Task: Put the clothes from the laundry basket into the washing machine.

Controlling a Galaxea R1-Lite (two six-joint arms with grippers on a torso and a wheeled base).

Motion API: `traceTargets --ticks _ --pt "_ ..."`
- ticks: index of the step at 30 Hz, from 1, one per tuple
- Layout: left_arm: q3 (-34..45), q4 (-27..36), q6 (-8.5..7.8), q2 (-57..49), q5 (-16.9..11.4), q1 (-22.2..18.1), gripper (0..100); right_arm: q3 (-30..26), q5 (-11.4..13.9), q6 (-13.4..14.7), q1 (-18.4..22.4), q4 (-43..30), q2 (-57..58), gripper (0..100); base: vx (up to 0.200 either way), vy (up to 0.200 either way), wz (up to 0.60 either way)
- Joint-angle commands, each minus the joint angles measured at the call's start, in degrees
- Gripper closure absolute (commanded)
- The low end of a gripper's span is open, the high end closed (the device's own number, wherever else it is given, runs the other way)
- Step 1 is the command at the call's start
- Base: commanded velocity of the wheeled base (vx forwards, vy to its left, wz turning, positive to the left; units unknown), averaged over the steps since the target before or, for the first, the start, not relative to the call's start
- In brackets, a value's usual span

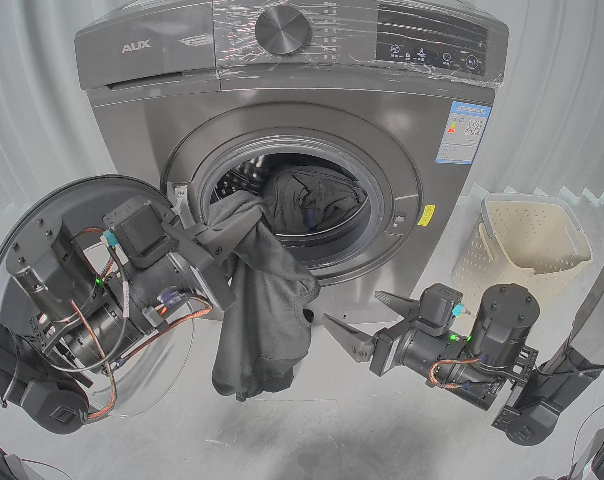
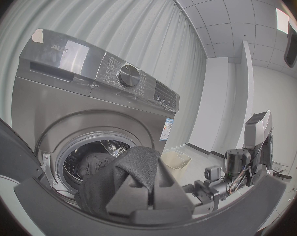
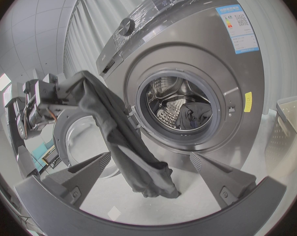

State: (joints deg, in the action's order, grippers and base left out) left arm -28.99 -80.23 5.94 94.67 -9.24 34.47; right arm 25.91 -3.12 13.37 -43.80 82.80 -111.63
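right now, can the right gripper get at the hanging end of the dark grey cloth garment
Probably yes: the right gripper is open beside the dark grey cloth garment, with nothing between them.

Left pincer clamped and raised, right pincer spread wide, lower

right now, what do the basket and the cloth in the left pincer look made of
Laundry basket: cream plastic, matte; rigid walls with rows of holes. Garment in the left pincer: dark grey fabric, probably a soft knit; it hangs limp.
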Motion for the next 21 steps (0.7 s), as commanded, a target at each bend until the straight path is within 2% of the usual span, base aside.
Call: traceTargets --ticks 1,4,7,21 --pt "-0.81 -0.19 0.04 -0.28 0.45 -0.02 100 -1.21 0.22 -0.1 -0.06 0.08 -1.84 0 0.0 0.0 0.0" --pt "-1.77 -0.19 0.13 -0.28 0.89 -0.11 100 -1.47 0.48 -0.37 0.03 0.17 -3.51 0 0.0 0.0 0.0" --pt "-1.95 -0.19 0.13 -0.54 0.89 -0.46 100 -2.0 1.8 -0.89 -0.06 0.43 -5.44 0 0.0 0.0 0.0" --pt "-1.86 -0.28 0.13 -0.19 0.72 -1.78 100 -4.37 2.42 -0.89 0.38 0.43 -10.01 0 0.0 0.0 0.0"
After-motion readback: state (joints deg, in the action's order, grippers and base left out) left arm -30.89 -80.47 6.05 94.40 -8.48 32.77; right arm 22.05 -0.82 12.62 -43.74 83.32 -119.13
